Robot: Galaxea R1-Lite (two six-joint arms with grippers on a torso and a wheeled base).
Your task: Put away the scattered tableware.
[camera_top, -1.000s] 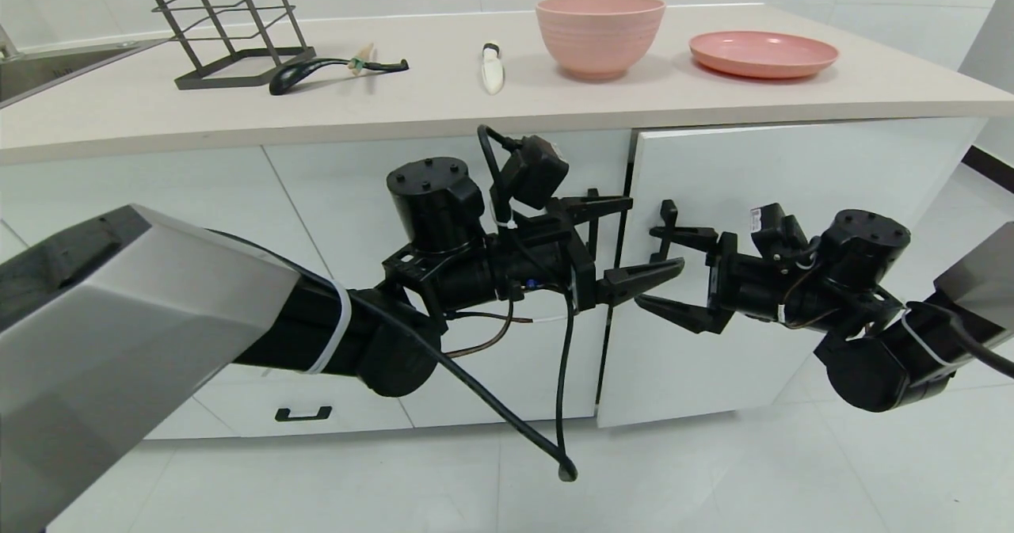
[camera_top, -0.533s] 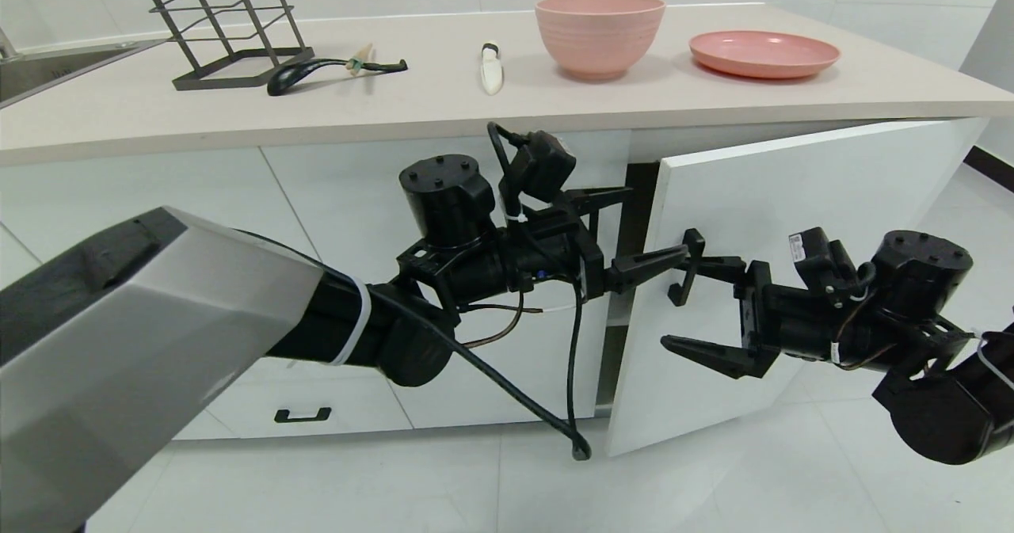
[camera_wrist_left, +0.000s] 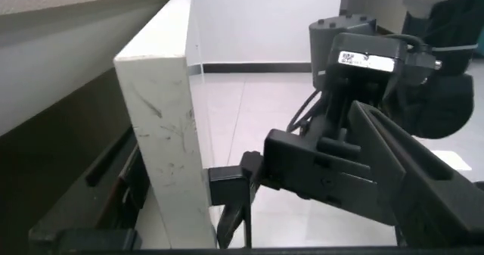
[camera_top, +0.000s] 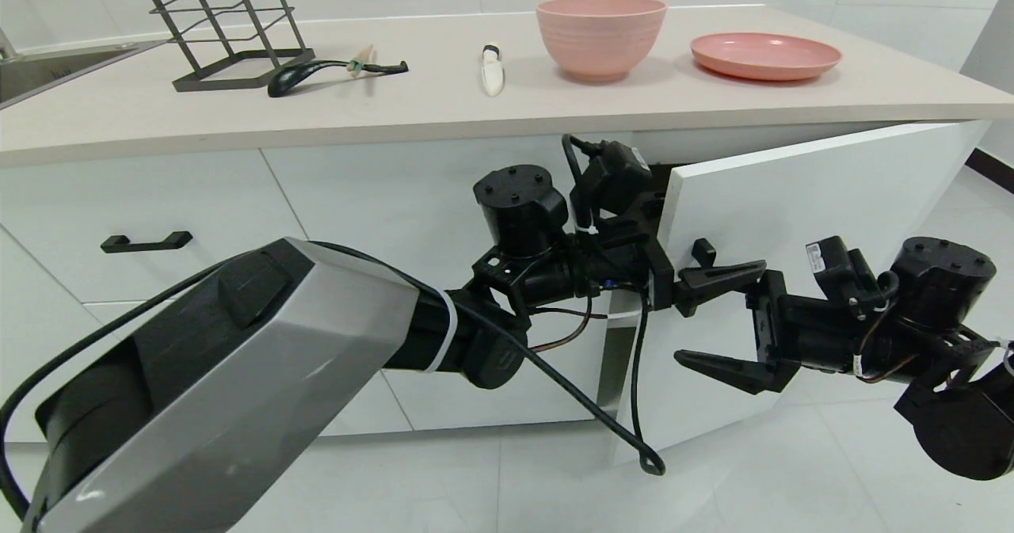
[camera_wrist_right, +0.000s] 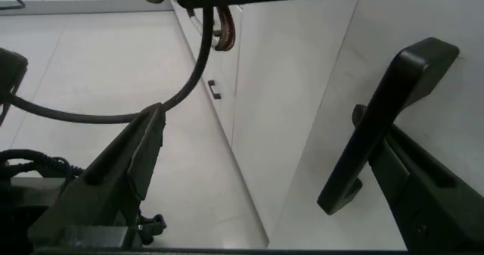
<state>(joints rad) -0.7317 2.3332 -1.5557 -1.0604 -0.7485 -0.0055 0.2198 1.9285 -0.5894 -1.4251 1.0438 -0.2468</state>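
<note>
On the counter stand a pink bowl (camera_top: 600, 36) and a pink plate (camera_top: 764, 55). A white utensil (camera_top: 493, 70) and a black spoon (camera_top: 310, 71) lie left of the bowl. Below them, the white cabinet door (camera_top: 816, 224) stands partly swung out. My left gripper (camera_top: 705, 240) is open and straddles the door's free edge (camera_wrist_left: 162, 134), one finger behind it and one in front. My right gripper (camera_top: 701, 311) is open in front of the door, its upper finger at the black door handle (camera_wrist_right: 393, 111).
A black wire rack (camera_top: 222, 30) stands at the counter's back left, beside a sink (camera_top: 47, 66). The left drawer front carries a black handle (camera_top: 146, 241). A loose cable (camera_top: 634, 438) hangs from my left arm. White tiled floor lies below.
The cabinet door has swung further out. My right gripper drew back to the right with the handle. My left arm moved right, to the door's free edge.
</note>
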